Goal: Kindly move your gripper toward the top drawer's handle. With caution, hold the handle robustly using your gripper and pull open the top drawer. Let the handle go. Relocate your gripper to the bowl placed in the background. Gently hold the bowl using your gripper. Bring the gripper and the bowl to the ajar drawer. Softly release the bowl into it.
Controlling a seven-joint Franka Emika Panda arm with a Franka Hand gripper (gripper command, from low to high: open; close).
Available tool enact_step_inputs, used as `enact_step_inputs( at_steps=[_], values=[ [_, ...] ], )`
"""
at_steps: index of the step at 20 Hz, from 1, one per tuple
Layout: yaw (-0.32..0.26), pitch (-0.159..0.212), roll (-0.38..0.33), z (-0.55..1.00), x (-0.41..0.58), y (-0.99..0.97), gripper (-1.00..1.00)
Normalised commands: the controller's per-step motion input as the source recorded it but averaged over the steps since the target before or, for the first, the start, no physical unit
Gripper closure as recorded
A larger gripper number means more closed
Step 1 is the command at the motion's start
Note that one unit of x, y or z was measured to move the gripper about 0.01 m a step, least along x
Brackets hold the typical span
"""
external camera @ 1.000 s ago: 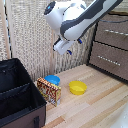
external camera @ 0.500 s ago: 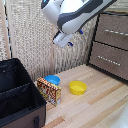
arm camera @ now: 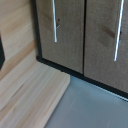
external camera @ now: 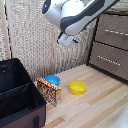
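In the exterior view my gripper (external camera: pixel 71 41) hangs from the white arm high over the table, well to the left of the cabinet; I cannot make out how wide its dark blue tips stand. The top drawer (external camera: pixel 113 29) looks shut, with its silver handle (external camera: pixel 116 32) across the front. The blue bowl (external camera: pixel 52 79) sits on the table far below the gripper, by the woven screen. The wrist view shows two drawer fronts with bar handles (arm camera: pixel 54 20) (arm camera: pixel 118 30); I cannot tell which one is the top one. A dark fingertip shows at the left edge there.
The lower drawer (external camera: pixel 107 60) is below the top one. A yellow bowl (external camera: pixel 77 87) lies right of the blue bowl. A patterned box (external camera: pixel 49 91) stands in front of the blue bowl. A black open case (external camera: pixel 17 97) takes up the left of the table.
The arm has swung toward the cabinet; the gripper sits slightly higher and farther to the exterior view's right. The bowls, box and case have not moved.
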Motion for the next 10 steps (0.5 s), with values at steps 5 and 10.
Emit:
enact_step_inputs(
  at_steps=[5,10],
  values=[
    [0.129,0.0,-0.207,0.0,0.0,-0.53,-1.0],
    [0.18,0.0,-0.158,0.0,0.0,-0.5,-1.0]
  ],
)
